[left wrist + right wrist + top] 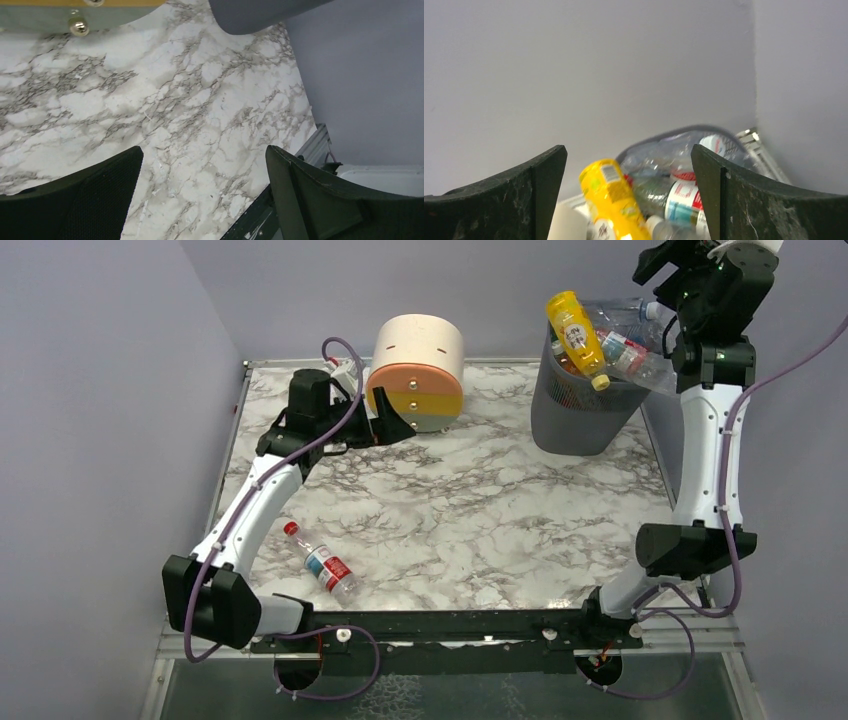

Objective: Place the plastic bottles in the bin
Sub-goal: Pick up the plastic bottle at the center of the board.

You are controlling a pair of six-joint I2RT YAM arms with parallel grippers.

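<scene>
My right jaws stand wide apart with nothing between them, high over the bin (575,425) at 1 o'clock of the counter (480,510). I judge this height is needed because the plastic bottles (684,195) are heaped above the rim, and a yellow bottle (575,330) leans out on top. The heap sits directly under these jaws. My left jaws are also fully open and empty, low above the counter, just beside the round drawer unit (418,370). One clear bottle (322,562) with a red cap lies on its side at 7 o'clock, well apart from the left jaws, near that arm's base. I think it is work for the left side.
</scene>
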